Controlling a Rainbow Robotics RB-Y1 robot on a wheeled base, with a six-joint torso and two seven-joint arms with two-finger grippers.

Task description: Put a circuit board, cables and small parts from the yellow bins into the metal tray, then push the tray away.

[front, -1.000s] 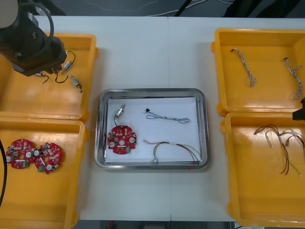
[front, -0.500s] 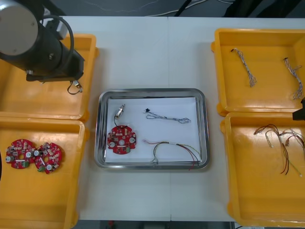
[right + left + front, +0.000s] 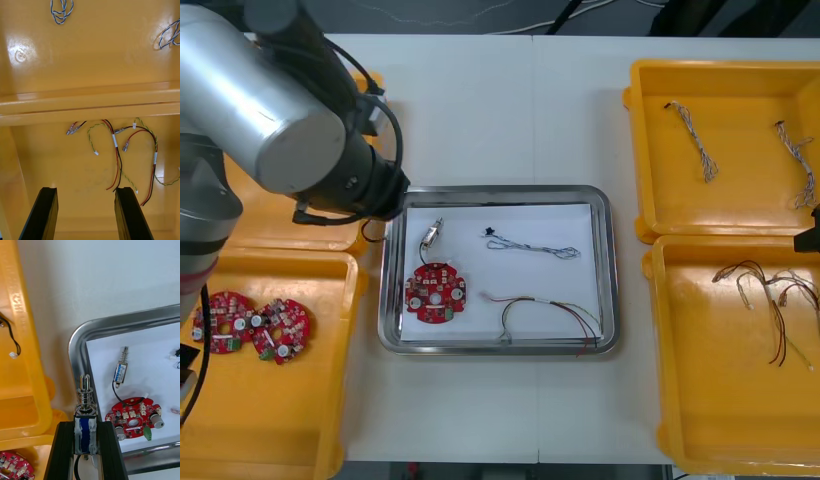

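My left gripper [image 3: 86, 425] is shut on a small metal part [image 3: 86, 408] with a blue-taped body and a spring. It hangs just outside the left rim of the metal tray [image 3: 77, 348]. In the front view my left arm [image 3: 290, 130] reaches over the far left bin to the tray [image 3: 498, 192]. The tray's white inside holds a red circuit board [image 3: 435, 293], another small metal part [image 3: 431, 235], a blue and white cable [image 3: 532, 245] and a red and yellow cable [image 3: 545, 312]. My right gripper [image 3: 86, 191] stands open above red and yellow cables [image 3: 120, 150].
The near left yellow bin [image 3: 280, 420] holds two circuit boards [image 3: 250, 325]. The far right bin [image 3: 740, 180] holds twisted cables [image 3: 698, 140]. The near right bin [image 3: 720, 400] holds red and yellow cables [image 3: 775, 300]. Bare table lies beyond the tray.
My left arm has swung from over the far left bin towards the tray's left rim, carrying the small metal part. The right arm has not moved.
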